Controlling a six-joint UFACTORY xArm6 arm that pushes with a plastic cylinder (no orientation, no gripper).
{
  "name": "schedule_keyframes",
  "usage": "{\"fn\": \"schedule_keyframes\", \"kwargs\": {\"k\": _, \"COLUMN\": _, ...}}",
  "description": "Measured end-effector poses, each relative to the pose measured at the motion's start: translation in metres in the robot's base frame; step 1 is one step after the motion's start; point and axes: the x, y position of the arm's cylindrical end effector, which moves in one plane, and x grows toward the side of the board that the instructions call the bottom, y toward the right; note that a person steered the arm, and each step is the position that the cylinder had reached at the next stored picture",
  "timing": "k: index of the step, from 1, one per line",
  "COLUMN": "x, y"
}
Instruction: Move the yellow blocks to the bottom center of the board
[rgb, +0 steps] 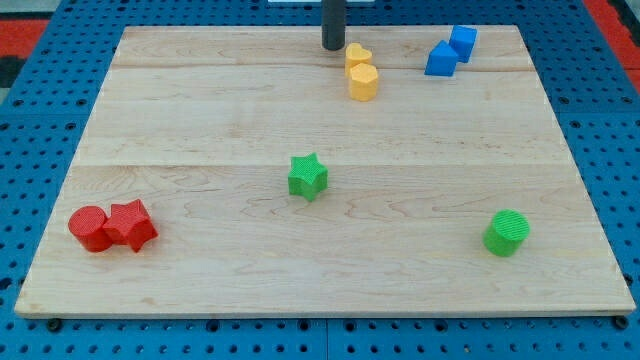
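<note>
1. Near the view's bottom of the table (200, 320) sit two touching red blocks (112, 227) and a green round block (507, 232)
2. A green star (308, 176) sits mid-table
3. Far up, two yellow blocks (361, 72) touch, so one push could move both
4. My tip (333, 46) stands just behind them; there is no claw
5. Two blue blocks (449, 50) sit to the right

My tip (333, 46) sits near the surface's (200, 120) top edge, just left of the yellow heart block (358, 56), my landmark. The yellow hexagon block (364, 82) touches it from below. The blue blocks (450, 51) lie to its right. The green star block (308, 176) lies well below it, the green cylinder (508, 232) far below-right, the red blocks (112, 227) far below-left.
</note>
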Motion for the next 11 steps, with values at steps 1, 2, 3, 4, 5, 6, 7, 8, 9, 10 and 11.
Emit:
{"fn": "schedule_keyframes", "kwargs": {"k": 1, "x": 0.012, "y": 0.046}}
{"fn": "schedule_keyframes", "kwargs": {"k": 2, "x": 0.054, "y": 0.074}}
{"fn": "schedule_keyframes", "kwargs": {"k": 3, "x": 0.072, "y": 0.074}}
{"fn": "schedule_keyframes", "kwargs": {"k": 4, "x": 0.039, "y": 0.071}}
{"fn": "schedule_keyframes", "kwargs": {"k": 5, "x": 0.016, "y": 0.044}}
{"fn": "schedule_keyframes", "kwargs": {"k": 6, "x": 0.012, "y": 0.023}}
{"fn": "schedule_keyframes", "kwargs": {"k": 7, "x": 0.052, "y": 0.027}}
{"fn": "schedule_keyframes", "kwargs": {"k": 8, "x": 0.08, "y": 0.028}}
{"fn": "schedule_keyframes", "kwargs": {"k": 9, "x": 0.108, "y": 0.028}}
{"fn": "schedule_keyframes", "kwargs": {"k": 10, "x": 0.115, "y": 0.022}}
{"fn": "schedule_keyframes", "kwargs": {"k": 11, "x": 0.078, "y": 0.01}}
